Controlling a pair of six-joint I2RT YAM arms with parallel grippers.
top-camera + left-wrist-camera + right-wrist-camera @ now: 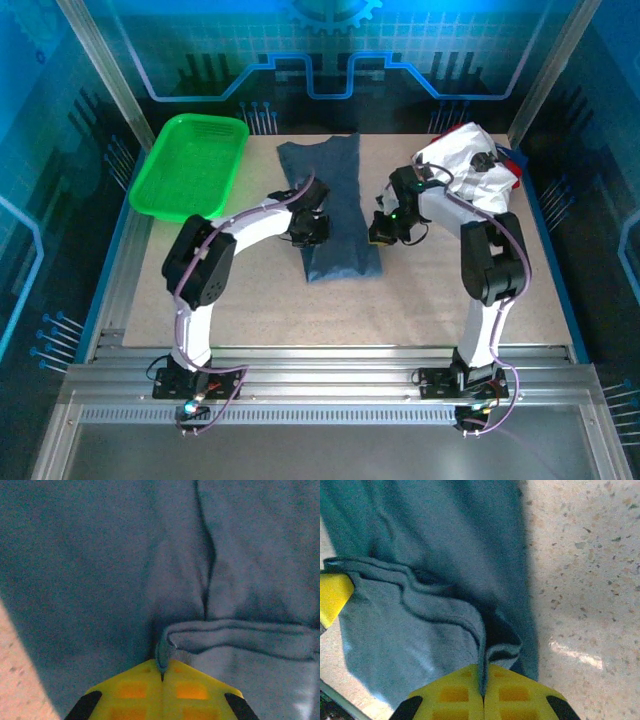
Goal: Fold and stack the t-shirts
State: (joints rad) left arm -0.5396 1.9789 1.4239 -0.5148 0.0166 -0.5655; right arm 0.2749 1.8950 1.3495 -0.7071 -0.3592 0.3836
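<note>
A dark slate-blue t-shirt lies in a long narrow strip down the middle of the table. My left gripper is at its left edge, shut on a pinched fold of the blue cloth. My right gripper is at its right edge, shut on the hem of the same shirt. The near end of the shirt lies flat on the table just in front of the two grippers. A white t-shirt with black print lies crumpled at the back right, with a bit of red cloth beside it.
A green plastic mesh basket stands at the back left. Bare speckled tabletop lies to the right of the blue shirt. Metal frame posts stand at the back corners.
</note>
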